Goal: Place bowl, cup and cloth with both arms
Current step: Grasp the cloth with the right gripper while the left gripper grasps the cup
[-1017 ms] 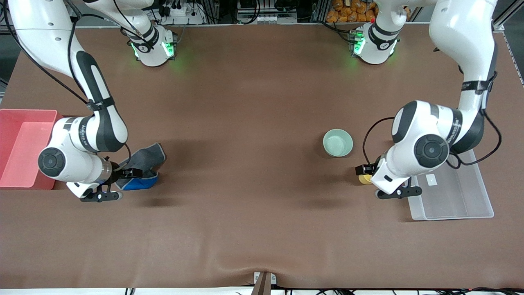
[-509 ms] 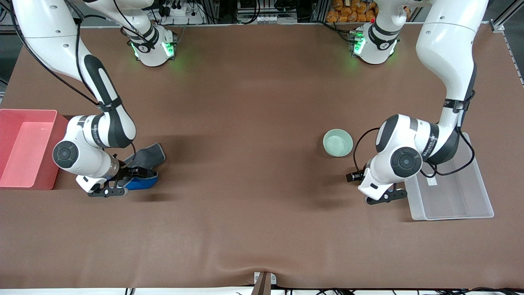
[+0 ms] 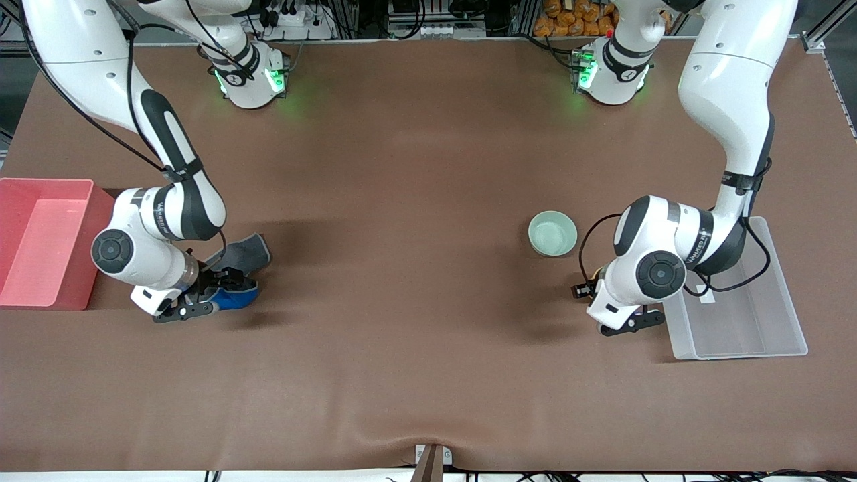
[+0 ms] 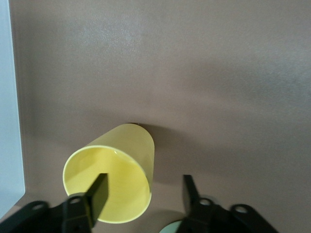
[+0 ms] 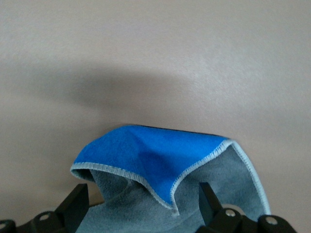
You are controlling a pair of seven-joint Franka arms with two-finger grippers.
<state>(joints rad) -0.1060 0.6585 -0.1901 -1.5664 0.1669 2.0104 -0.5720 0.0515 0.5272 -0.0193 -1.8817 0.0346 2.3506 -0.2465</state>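
Observation:
The yellow cup (image 4: 116, 167) stands upright on the brown table, its mouth toward my left gripper (image 4: 144, 182). That gripper is open: one finger is inside the cup's mouth, the other outside with a gap to the wall. In the front view the left arm's wrist hides the cup. The mint-green bowl (image 3: 552, 233) stands upright beside that wrist, farther from the front camera. The cloth (image 3: 244, 253) is crumpled, grey with a blue fold (image 5: 155, 153) turned up. My right gripper (image 5: 143, 194) stands open, low over the cloth (image 5: 233, 179), a finger on either side of the fold.
A clear plastic tray (image 3: 770, 335) sits at the left arm's end of the table, close to the left wrist. A red bin (image 3: 40, 241) sits at the right arm's end, beside the right arm's elbow.
The left wrist has moved over the cup and now hides it in the front view; its fingers have narrowed. The right gripper has shifted further onto the cloth.

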